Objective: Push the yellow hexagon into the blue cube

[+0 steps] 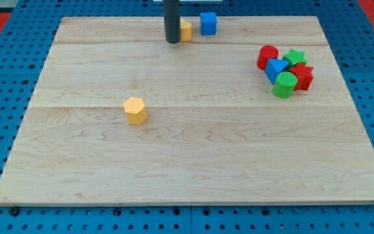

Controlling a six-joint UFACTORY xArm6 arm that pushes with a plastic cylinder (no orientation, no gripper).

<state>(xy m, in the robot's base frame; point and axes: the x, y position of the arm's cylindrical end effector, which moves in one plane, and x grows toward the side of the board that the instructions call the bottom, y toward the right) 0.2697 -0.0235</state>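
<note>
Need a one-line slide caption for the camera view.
My tip touches a yellow block beside the blue cube; yellow hexagon sits apart.

Your rod (173,19) runs out past the view's top edge, so its upper part is cut off. Just to the rod's right, a yellow block (186,29) is partly hidden behind it, and you cannot tell its shape. Further right of the rod, in the cluster, the blue block (276,67) and a red block (302,77) are overlapped by neighbours.
</note>
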